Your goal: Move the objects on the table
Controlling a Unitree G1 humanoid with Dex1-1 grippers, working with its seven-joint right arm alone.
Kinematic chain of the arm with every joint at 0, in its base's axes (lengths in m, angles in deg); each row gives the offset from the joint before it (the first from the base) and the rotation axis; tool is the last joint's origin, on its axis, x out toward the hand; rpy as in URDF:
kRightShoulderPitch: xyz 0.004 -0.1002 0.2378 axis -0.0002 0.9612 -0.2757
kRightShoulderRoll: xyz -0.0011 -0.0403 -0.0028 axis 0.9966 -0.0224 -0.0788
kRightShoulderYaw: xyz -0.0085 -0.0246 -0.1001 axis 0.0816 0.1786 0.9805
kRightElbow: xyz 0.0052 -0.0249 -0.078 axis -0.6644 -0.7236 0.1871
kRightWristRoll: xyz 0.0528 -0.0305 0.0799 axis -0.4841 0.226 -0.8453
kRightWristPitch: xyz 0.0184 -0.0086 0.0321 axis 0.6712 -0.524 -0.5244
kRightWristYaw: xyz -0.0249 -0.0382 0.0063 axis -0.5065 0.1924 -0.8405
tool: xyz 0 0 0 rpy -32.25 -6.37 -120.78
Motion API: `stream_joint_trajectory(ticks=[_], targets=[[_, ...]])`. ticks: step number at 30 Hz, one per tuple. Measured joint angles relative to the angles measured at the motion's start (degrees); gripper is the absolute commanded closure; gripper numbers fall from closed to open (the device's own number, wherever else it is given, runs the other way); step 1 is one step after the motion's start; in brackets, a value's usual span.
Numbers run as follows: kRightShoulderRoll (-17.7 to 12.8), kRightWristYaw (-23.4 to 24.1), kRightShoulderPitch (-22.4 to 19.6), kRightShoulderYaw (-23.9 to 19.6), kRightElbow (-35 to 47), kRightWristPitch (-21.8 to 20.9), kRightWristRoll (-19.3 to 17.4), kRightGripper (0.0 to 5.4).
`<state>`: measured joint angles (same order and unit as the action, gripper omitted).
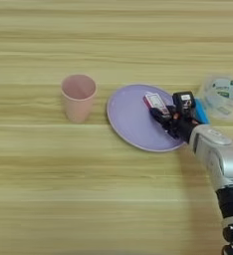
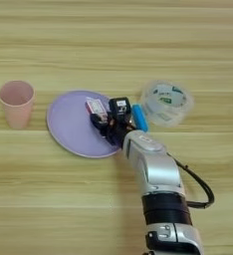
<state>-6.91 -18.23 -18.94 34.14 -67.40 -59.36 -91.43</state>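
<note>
On a wooden counter (image 1: pixel 113 199), the right claw (image 1: pixel 164 113) grips a red-edged white packet (image 1: pixel 155 101) over the right side of a lilac plate (image 1: pixel 131 119). A pink cup (image 1: pixel 78 97) stands left; a roll of clear tape sits right. Its label is unreadable.
</note>
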Motion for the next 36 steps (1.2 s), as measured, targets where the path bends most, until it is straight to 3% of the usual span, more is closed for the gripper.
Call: stream_joint_trajectory(ticks=[10,24,36], targets=[[0.0,-0.1,0.2,-0.3,0.5,0.0,-0.2,3.31],[-0.6,-0.7,3.1,-1.8,11.4,2.4,-1.4,3.31],[-3.9,-10.6,10.0,-2.4,24.9,11.9,-11.0,3.31]])
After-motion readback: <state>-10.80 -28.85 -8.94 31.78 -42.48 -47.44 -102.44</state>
